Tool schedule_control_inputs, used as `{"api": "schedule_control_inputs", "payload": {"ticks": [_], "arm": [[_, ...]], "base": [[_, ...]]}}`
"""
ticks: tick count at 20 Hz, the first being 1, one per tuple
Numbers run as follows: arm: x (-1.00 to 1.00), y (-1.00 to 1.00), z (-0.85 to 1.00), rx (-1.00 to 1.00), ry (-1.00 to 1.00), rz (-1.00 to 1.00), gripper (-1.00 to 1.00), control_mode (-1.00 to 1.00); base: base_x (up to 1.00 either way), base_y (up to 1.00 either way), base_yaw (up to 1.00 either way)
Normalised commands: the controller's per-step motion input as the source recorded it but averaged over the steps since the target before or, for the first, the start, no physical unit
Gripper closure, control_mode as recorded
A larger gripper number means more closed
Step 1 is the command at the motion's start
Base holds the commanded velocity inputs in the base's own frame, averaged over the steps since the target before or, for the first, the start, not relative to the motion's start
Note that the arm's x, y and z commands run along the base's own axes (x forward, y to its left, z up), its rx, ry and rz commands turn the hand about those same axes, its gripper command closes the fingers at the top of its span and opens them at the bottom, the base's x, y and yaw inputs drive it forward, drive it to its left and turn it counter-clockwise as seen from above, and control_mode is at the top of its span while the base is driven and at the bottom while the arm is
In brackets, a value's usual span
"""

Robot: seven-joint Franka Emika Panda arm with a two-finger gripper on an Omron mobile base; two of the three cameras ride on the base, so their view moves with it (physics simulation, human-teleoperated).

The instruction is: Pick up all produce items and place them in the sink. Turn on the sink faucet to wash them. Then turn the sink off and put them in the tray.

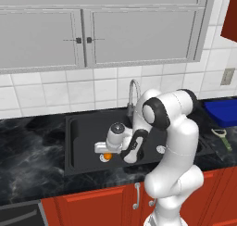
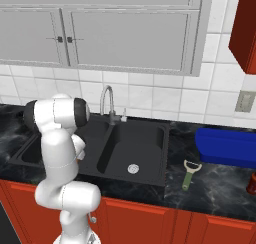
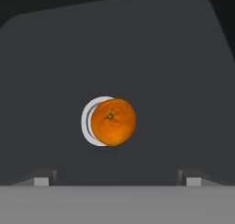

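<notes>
Left base view: the pincer (image 1: 104,151) hangs low inside the left basin of the black sink (image 1: 74,141), pointing down from the arm's white wrist. Just under it, at the basin floor, sits the small orange fruit (image 1: 107,156), with the pale drain showing beside it. The silver faucet (image 1: 133,94) rises behind and to the right of the pincer, at the sink's back edge. Far off to the pincer's right, on the dark marble counter (image 1: 28,151), lie the green-handled peeler (image 1: 222,138) and, beyond it, the blue tray (image 1: 222,111).

Right base view: the arm's bulk covers the left basin, so the fruit cannot be made out here. The sink's right basin (image 2: 135,148) lies open with its round silver drain (image 2: 133,168). The faucet (image 2: 106,102) stands at the back between the basins. The peeler (image 2: 189,172) and the tray (image 2: 227,147) rest on the counter well to the right of the sink.

Hand view: the pincer (image 3: 117,179) looks straight down at the basin floor. Its two fingertips (image 3: 42,179) stand wide apart at the bottom edge, clasping nothing. The orange fruit (image 3: 113,121) lies ahead of them, centred between the two tips, apart from both, resting on the silver drain (image 3: 86,120) and covering most of it.
</notes>
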Motion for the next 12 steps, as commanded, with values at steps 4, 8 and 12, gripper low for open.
{"api": "schedule_control_inputs", "payload": {"ticks": [4, 8, 12], "arm": [[0.17, 0.0, 0.0, 0.0, -0.01, 0.0, -1.0, -1.0], [0.12, 0.0, -0.02, 0.0, 0.0, 0.0, -1.0, -1.0], [0.08, 0.0, -0.09, 0.0, 0.0, 0.0, -1.0, -1.0]], "base": [[0.0, 0.0, 0.0], [0.0, 0.0, 0.0], [0.0, 0.0, 0.0]]}}
